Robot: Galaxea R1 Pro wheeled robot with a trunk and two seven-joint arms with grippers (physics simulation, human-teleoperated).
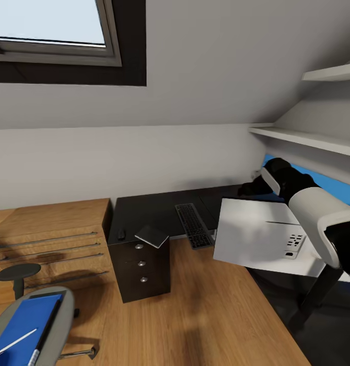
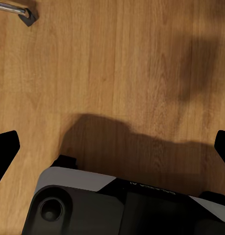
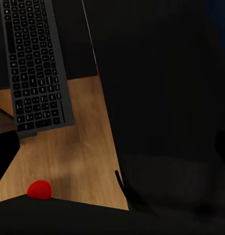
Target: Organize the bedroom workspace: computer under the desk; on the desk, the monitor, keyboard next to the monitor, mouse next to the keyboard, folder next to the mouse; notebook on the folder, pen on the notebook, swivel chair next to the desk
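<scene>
The desk [image 1: 144, 211] with its glossy black top runs along the wall. On it lie the keyboard [image 1: 194, 225] [image 3: 36, 63], a small dark mouse [image 1: 121, 234] and the grey notebook [image 1: 152, 236], which sits above the drawer unit. The monitor [image 1: 254, 234] tilts with its white back toward me, on its black stand [image 1: 320, 292]. My right gripper [image 1: 244, 191] [image 3: 114, 152] hangs open past the monitor's far edge, over the desk. The swivel chair [image 1: 60, 325] at the lower left carries the blue folder [image 1: 25, 320] and the white pen [image 1: 12, 344]. My left gripper [image 2: 112, 147] is open above the floor. The computer is out of view.
A low light-wood cabinet [image 1: 48, 244] stands left of the desk. White shelves [image 1: 302, 137] jut from the right wall under the sloping ceiling. A chair caster [image 2: 25, 13] rests on the wood floor [image 1: 205, 315]. A red, rounded thing shows at the dark edge at the bottom of my right wrist view.
</scene>
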